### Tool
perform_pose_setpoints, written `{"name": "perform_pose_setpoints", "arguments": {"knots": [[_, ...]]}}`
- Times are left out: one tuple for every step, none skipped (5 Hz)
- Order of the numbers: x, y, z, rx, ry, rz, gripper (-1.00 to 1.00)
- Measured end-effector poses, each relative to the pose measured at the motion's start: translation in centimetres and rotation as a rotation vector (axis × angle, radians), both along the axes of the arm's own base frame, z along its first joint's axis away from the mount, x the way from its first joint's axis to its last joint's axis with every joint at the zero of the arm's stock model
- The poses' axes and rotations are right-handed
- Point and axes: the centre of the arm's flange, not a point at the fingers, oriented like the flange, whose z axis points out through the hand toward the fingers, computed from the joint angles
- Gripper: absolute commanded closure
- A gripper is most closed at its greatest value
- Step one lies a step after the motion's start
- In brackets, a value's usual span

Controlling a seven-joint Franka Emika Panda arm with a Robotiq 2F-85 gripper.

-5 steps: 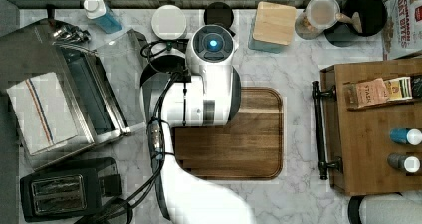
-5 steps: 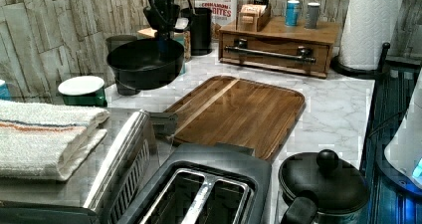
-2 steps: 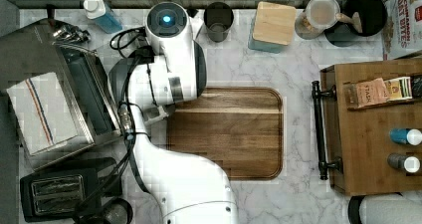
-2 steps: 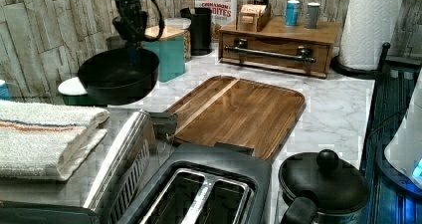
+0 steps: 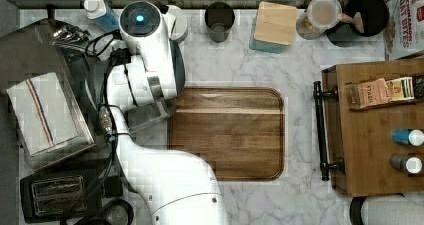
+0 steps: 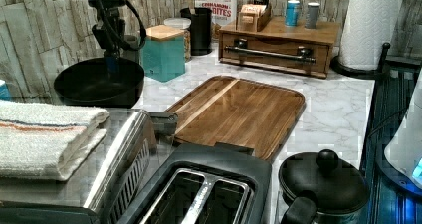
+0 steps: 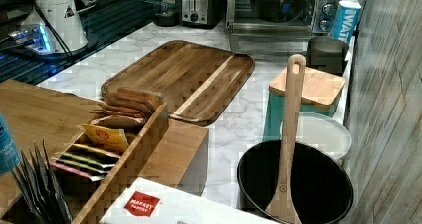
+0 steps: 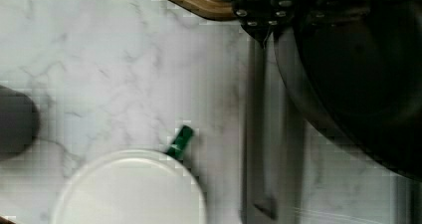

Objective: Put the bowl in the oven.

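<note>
Marble counter, top view: the gripper (image 6: 112, 63), clamped on the bowl's (image 6: 97, 83) rim, has carried it off the cutting board (image 5: 227, 132) toward nine o'clock, to the oven's (image 5: 30, 55) open mouth; sliding it inside likely remains.

You've got a white marble tabletop (image 5: 300, 65). On it: wooden cutting board (image 5: 227, 132) mid-surface, oven (image 5: 40, 100) and black toaster (image 5: 52, 195) along the top view's left, grey cup (image 5: 219, 21), teal canister (image 5: 272, 27), wooden drawer box (image 5: 375, 130) on the top view's right.
</note>
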Motion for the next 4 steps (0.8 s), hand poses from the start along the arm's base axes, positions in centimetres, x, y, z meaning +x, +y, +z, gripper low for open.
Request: {"name": "perform_pose_setpoints", "arguments": {"knots": [[-0.5, 2.0, 0.2, 0.014, -0.013, 0.037, 1.0], [-0.9, 3.9, 0.4, 0.018, -0.02, 0.073, 1.0], [-1.6, 6.0, -0.1, 0.022, 0.009, 0.107, 1.0], [-1.6, 8.3, -1.7, 0.023, 0.057, 0.142, 1.0]]}}
